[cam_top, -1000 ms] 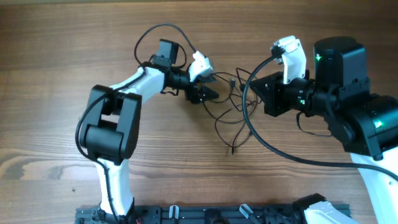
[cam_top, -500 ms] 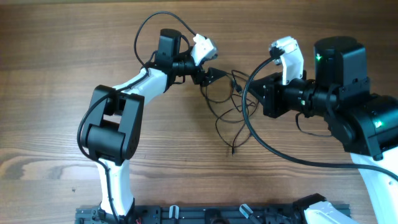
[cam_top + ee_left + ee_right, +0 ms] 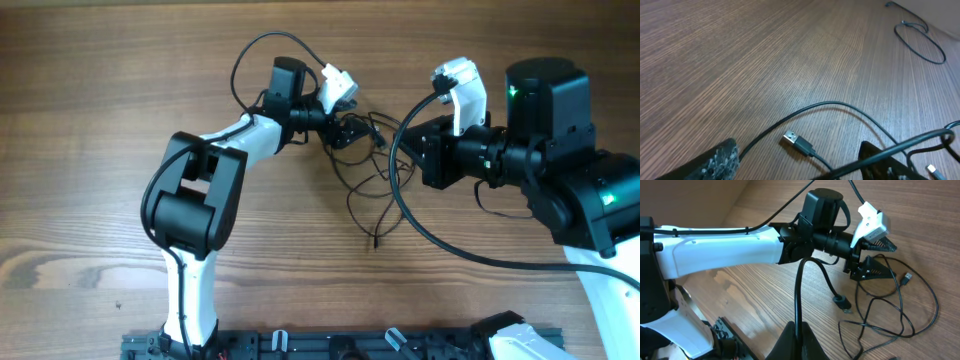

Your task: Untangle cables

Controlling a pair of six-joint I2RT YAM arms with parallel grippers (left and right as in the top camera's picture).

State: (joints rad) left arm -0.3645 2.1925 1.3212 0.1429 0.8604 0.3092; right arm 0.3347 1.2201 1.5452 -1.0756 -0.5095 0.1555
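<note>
LEFT: gripper [image 3: 352,130] has swung up to the cables' [image 3: 380,178] top-left edge, jaws wide, empty | RIGHT: gripper [image 3: 796,327] pinching one cable | separating pull looks close

Text: none legible, any view.
Cables [image 3: 801,144]: no markings legible.
Left arm [image 3: 235,135], 10 o'clock: no label legible.
Right arm [image 3: 545,100], 3 o'clock: no label legible.

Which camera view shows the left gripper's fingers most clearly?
The right wrist view: the left gripper shows whole from the side, jaws open. Overhead it is small and dark. The left wrist view catches only its fingertips at the bottom edge.
</note>
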